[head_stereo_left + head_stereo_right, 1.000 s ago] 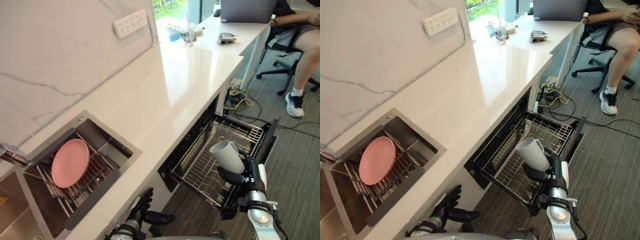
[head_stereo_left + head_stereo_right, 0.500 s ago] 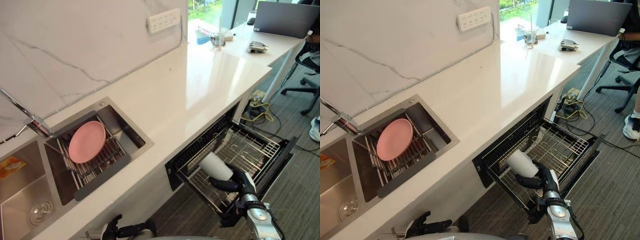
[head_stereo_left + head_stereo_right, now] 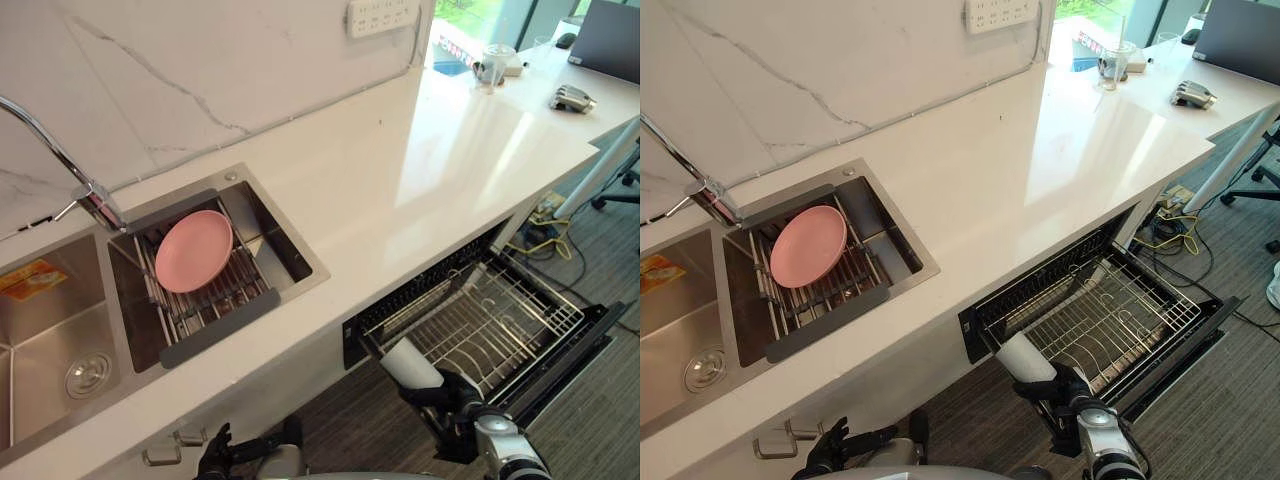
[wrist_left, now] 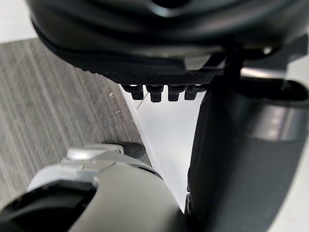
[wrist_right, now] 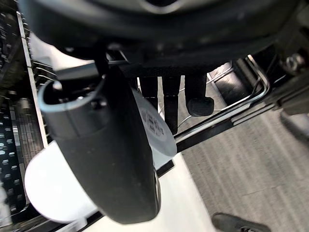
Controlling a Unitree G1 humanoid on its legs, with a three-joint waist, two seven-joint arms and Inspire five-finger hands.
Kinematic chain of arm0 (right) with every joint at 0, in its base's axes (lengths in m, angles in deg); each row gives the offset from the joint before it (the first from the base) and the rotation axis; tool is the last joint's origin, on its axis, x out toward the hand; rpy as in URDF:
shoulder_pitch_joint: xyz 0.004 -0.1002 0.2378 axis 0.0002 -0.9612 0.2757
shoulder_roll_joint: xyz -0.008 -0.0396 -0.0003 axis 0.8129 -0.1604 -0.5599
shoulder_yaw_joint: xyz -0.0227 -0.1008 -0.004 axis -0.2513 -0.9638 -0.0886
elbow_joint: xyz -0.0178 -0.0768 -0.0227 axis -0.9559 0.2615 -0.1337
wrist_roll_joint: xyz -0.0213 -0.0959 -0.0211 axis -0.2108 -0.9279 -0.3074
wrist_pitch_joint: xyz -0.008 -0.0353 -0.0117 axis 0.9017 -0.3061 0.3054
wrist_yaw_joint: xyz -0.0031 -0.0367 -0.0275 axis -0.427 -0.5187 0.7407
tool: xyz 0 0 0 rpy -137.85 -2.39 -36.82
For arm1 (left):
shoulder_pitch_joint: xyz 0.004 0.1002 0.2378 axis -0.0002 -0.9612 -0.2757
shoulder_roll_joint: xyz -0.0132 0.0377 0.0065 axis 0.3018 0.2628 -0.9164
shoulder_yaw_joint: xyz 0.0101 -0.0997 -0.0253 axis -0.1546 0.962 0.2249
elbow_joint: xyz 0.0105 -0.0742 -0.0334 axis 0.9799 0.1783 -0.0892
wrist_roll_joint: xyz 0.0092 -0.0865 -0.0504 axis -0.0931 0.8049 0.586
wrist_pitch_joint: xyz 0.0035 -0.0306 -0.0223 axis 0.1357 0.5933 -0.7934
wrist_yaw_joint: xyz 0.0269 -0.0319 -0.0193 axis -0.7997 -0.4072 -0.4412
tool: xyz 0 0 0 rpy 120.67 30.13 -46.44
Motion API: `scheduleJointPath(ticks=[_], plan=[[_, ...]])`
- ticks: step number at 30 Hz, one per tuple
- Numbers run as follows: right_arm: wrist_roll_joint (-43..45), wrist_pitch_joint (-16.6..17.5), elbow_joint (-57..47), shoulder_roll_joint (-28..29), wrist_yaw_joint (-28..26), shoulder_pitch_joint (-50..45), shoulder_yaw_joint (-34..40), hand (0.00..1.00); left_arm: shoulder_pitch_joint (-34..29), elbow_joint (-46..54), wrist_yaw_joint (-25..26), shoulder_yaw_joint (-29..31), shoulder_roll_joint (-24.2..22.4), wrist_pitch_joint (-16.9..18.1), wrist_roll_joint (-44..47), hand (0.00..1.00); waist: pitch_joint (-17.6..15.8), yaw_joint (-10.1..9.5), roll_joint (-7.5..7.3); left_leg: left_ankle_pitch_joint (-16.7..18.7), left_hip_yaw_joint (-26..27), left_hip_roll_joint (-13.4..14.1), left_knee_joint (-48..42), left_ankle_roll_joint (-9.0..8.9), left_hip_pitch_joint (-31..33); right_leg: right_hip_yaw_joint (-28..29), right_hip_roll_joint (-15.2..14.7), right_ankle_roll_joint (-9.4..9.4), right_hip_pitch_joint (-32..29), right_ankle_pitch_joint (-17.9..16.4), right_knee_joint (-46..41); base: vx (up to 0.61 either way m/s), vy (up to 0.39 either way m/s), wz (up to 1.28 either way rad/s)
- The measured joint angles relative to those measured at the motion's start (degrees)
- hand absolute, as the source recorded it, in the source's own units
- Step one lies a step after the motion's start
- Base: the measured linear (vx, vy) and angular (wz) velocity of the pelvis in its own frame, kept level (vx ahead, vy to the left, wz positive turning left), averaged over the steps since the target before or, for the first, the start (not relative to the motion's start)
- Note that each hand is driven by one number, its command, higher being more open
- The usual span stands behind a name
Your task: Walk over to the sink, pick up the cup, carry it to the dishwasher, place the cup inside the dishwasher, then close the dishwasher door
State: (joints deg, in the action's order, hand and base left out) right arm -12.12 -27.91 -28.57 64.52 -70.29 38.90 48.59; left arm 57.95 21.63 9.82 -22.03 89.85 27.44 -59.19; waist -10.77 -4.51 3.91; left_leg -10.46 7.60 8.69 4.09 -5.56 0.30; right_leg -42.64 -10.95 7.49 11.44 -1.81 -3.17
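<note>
Left eye view: cup [image 3: 408, 362] gripped in the right hand [image 3: 455, 397], lower than a second ago, now at the 8 o'clock corner of the dishwasher rack [image 3: 505, 320]. Not released yet; placing looks close. Left hand [image 3: 830, 452] relaxed, idle at 7 o'clock.

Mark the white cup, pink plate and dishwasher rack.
white cup [image 3: 406, 362]: left eye view, side wall.
round pink plate [image 3: 193, 250]: left eye view, centre of face.
metal wire dishwasher rack [image 3: 510, 315]: left eye view, bare grid.
</note>
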Motion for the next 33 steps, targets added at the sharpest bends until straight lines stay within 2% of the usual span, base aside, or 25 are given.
scheduleJointPath(ticks=[3,4,9,14,15,19,25,30,33], plan=[[-2.9,-0.4,0.9,-0.1,1.5,1.1,-1.2,0.0,0.3,-0.2,-2.1,0.6,0.5,-0.4,1.9,1.0,-0.3,-1.17,-0.36,-0.1,-0.6,-0.1,-0.1,-0.05,0.0,-0.5,0.0,0.01,0.3,-0.4,-0.1,-0.05,0.011,0.09],[-3.0,-1.1,1.7,-0.1,1.8,1.9,-1.4,0.0,0.4,-0.3,-2.6,1.0,0.6,-0.6,2.8,1.0,-0.6,-1.51,-0.88,-0.1,-1.0,-0.1,-0.2,-0.05,0.0,-0.8,-0.1,-0.01,0.4,-0.9,-0.3,-0.05,0.007,0.12],[-2.0,-4.5,6.3,-0.1,4.6,5.5,-0.7,0.0,1.1,-0.6,-3.6,1.2,1.1,-0.6,4.4,1.0,-1.1,-2.75,-1.19,-0.2,-2.5,-0.5,-0.6,0.08,1.2,-1.6,-0.1,0.4,0.3,-1.6,-0.6,-0.05,0.009,0.17],[0.3,-4.6,7.6,0.0,5.7,6.3,-0.2,0.0,1.1,-0.7,-3.6,1.9,1.1,-0.4,4.6,1.0,-1.4,-3.21,-1.19,-0.2,-3.2,-0.8,-0.7,0.11,1.7,-1.8,-0.1,0.18,0.3,-1.5,-0.7,-0.01,-0.001,0.07],[1.6,-4.6,8.2,0.0,6.0,6.7,0.5,1.0,1.2,-0.7,-3.7,2.0,1.1,-0.4,4.6,1.0,-1.4,-3.27,-1.14,-0.2,-3.3,-0.8,-0.7,0.11,1.9,-1.9,-0.1,0.27,0.2,-1.5,-0.8,-0.02,-0.008,0.07],[4.7,-4.6,9.3,-0.1,7.3,8.4,2.0,1.0,2.0,-0.6,-3.9,2.0,1.2,-0.5,4.6,1.0,-2.4,-4.08,-0.95,-0.2,-3.7,-0.8,-1.3,0.12,2.9,-2.1,-0.1,0.37,-0.4,-1.4,-1.1,-0.04,0.009,0.03],[9.5,-4.1,6.5,0.6,9.8,10.7,3.8,1.0,2.2,-0.2,-4.3,2.0,1.3,-0.3,4.6,1.0,-2.8,-4.14,-0.71,-0.1,-3.7,-1.0,-1.5,0.25,4.1,-1.6,-0.5,0.42,-1.8,-1.8,-1.5,-0.05,0.024,-0.01],[13.3,-2.5,-9.9,2.7,15.6,5.9,4.5,1.0,2.3,0.7,-1.8,1.9,0.9,0.0,4.6,1.0,-2.8,-3.86,-0.69,0.6,-1.4,-0.6,-1.3,0.15,3.8,1.3,-0.6,0.33,-3.5,-1.6,-1.5,0.0,-0.007,-0.24],[13.9,-0.5,-20.6,5.7,17.9,0.5,7.5,1.0,2.2,0.7,0.5,2.2,0.4,-0.8,4.8,1.0,-2.8,-2.88,-0.77,1.6,0.6,-0.4,-1.7,-0.03,2.9,3.8,-0.8,0.57,-3.7,-1.5,-1.5,0.04,-0.023,-0.29]])
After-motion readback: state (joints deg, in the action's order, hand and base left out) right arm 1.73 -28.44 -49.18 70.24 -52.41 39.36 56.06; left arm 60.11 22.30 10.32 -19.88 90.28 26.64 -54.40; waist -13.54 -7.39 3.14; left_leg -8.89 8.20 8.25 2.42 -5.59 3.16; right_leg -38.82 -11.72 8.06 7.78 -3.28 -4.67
